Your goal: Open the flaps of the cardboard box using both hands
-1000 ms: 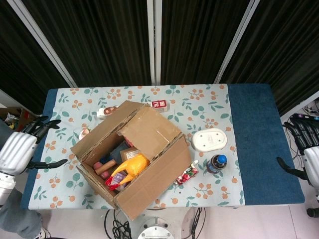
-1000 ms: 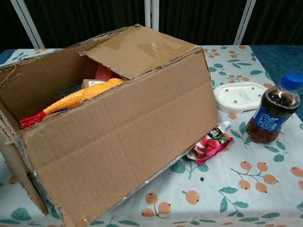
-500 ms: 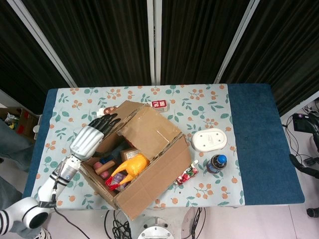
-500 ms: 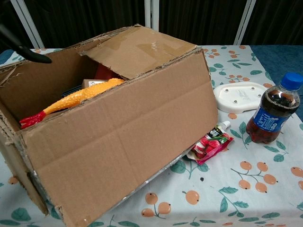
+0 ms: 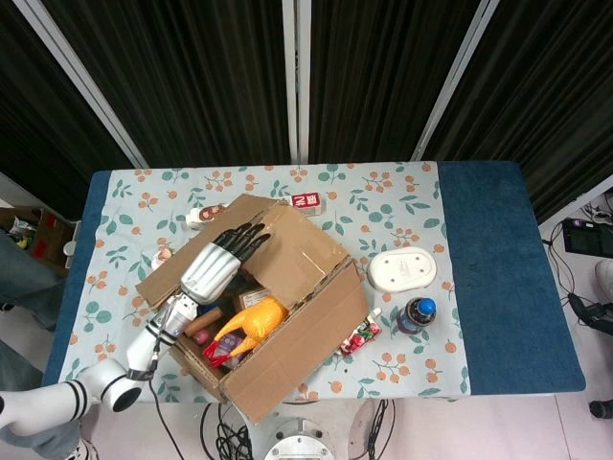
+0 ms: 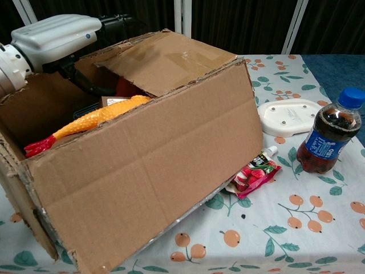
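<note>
No text can be read w/ certainty in either view.

- Bottle (image 6: 330, 132): blue label w/ white print, too small and blurred to read; no brand can be told.
- Red packet (image 6: 253, 172) beside the cardboard box (image 6: 148, 154): some small print, not legible.
- Small red-and-white pack (image 5: 305, 201) behind the box in head view: white characters on red, too small to make out.
- White lid-like dish (image 6: 290, 116): only small raised marks, no letters.
- Box walls and flaps: plain cardboard w/ tape, no print seen.
- Left hand (image 5: 218, 260): white shell, no readable marking.
</note>
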{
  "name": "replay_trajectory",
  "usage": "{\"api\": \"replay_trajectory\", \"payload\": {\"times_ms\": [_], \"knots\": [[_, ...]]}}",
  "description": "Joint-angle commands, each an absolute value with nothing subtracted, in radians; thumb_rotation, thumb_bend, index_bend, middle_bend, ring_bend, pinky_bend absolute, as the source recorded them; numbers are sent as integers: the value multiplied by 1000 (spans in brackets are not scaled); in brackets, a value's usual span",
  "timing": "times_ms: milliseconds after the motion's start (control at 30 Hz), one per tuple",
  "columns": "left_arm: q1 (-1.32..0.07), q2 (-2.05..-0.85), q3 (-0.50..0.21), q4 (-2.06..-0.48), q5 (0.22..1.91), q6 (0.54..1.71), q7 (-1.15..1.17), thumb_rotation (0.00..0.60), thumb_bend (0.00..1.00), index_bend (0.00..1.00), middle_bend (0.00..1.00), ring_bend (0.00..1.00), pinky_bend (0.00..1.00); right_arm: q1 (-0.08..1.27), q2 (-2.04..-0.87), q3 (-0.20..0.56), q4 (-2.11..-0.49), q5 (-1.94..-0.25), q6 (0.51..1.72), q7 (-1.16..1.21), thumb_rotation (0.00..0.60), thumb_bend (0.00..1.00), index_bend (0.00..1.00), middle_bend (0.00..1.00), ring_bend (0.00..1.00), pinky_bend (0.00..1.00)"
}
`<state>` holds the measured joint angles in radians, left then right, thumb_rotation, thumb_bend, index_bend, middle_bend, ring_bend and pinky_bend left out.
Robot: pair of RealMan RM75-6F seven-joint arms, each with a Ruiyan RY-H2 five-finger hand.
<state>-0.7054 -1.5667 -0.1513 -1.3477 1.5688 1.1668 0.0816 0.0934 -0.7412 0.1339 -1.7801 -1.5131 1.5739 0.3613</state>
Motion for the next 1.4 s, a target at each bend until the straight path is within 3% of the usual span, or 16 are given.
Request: {"api": "replay_trajectory", "payload": {"times_ms": [33, 200, 700, 1067, 1233, 1400], "knots": [[-732, -1622, -183, -1307, 1573, 1197, 40, 600, 0, 0, 0, 60, 209, 91, -741, 135, -1776, -1510, 1573, 368, 600, 176, 0, 0, 0, 0], [-780, -1673, -241, -1269, 1552, 1203, 38, 600, 0, 0, 0, 60, 209, 90, -743, 136, -1769, -1508, 1568, 379, 600, 176, 0, 0, 0, 0], [-937, -1677, -433, -1237, 1435, 1156, 75, 600, 0, 0, 0, 60, 209, 83, -741, 142, -1744, -1502, 1567, 420, 600, 176, 0, 0, 0, 0], [-1271, -1891, -575, -828, 1323, 1017, 45, 600, 0, 0, 0, 60, 206, 73, -731, 145, -1751, -1509, 1586, 433, 600, 176, 0, 0, 0, 0], [-1386, -1988, -566, -634, 1320, 1002, -7, 600, 0, 0, 0, 29, 191, 67, -724, 156, -1747, -1494, 1598, 463, 600, 176, 0, 0, 0, 0], [-1425, -2020, -545, -537, 1322, 1011, -60, 600, 0, 0, 0, 25, 187, 64, -720, 159, -1735, -1481, 1594, 482, 600, 176, 0, 0, 0, 0]]}}
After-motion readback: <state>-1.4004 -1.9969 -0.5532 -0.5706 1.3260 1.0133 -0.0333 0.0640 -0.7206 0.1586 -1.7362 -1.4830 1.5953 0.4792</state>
